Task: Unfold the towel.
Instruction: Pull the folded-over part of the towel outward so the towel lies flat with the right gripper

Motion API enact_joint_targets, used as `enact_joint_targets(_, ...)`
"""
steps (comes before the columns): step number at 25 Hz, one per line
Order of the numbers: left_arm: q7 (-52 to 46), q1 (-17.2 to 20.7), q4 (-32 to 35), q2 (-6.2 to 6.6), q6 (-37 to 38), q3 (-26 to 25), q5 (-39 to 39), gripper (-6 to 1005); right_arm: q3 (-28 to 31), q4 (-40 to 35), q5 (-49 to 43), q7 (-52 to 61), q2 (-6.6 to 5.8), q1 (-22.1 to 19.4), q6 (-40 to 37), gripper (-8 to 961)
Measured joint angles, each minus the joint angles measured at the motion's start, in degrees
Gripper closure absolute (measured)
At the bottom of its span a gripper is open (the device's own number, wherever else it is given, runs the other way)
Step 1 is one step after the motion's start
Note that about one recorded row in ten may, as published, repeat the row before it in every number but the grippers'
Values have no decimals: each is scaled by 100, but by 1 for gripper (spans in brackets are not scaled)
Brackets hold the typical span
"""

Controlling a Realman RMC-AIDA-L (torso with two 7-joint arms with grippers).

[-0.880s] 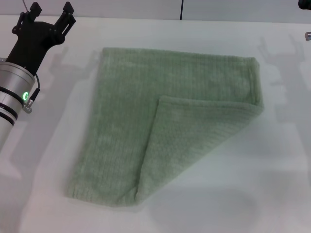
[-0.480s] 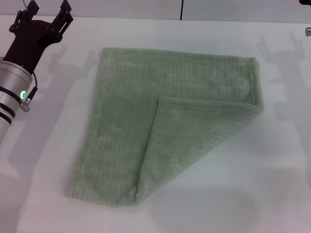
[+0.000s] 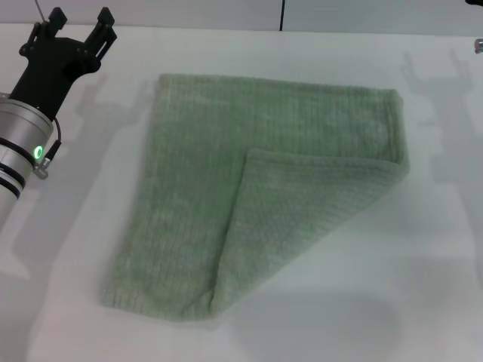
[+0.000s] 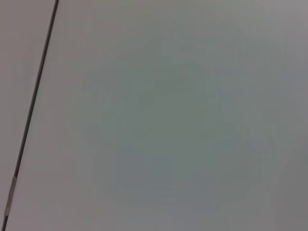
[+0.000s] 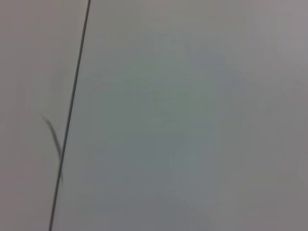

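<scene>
The pale sage-green towel [image 3: 226, 181] lies flat on the white table [image 3: 392, 302] in the head view. Its near right corner is folded over into a triangular flap [image 3: 294, 219] that lies across the lower right part. My left gripper [image 3: 79, 24] is open and empty, raised at the far left, well to the left of the towel's far left corner. Only a tiny bit of the right arm [image 3: 478, 47] shows at the far right edge; its gripper is out of view. Both wrist views show only a bare pale surface with a dark seam.
The white table surrounds the towel on all sides. A dark vertical seam [image 3: 282, 15] marks the wall behind the table.
My left gripper has shifted slightly back and forth at the far left and sits close to where it was. The towel has not moved.
</scene>
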Motion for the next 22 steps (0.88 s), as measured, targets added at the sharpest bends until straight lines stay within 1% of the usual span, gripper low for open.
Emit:
enact_joint_targets(5, 5, 10, 24, -19, -32, 50, 13, 161, -32, 50, -32, 183, -12, 69, 0, 127)
enact_joint_targets(10, 8, -23, 26, -20, -86, 278, 12, 344, -106, 49, -80, 185, -14, 81, 0, 127)
enact_joint_targets(13, 1, -76, 22, -20, -206, 412, 13, 471, -183, 49, -82, 184, -13, 87, -1, 127)
enact_joint_targets(14, -31, -160, 4, -19, -465, 543, 12, 514, -207, 50, -84, 178, -12, 89, -1, 128)
enact_joint_targets(17, -45, -236, -6, -18, -633, 642, 12, 632, -209, 57, -85, 177, -11, 92, -1, 128)
enact_joint_targets(19, -65, -412, -26, -12, -1082, 807, 10, 709, -209, 62, -87, 178, -9, 96, 18, 128)
enact_joint_targets(20, -65, -412, -26, -12, -1082, 807, 10, 747, -209, 62, -87, 178, -9, 96, 18, 128)
enact_joint_targets(22, -159, -556, -32, -14, -1461, 887, 9, 812, -209, 59, -88, 182, -8, 97, 59, 128)
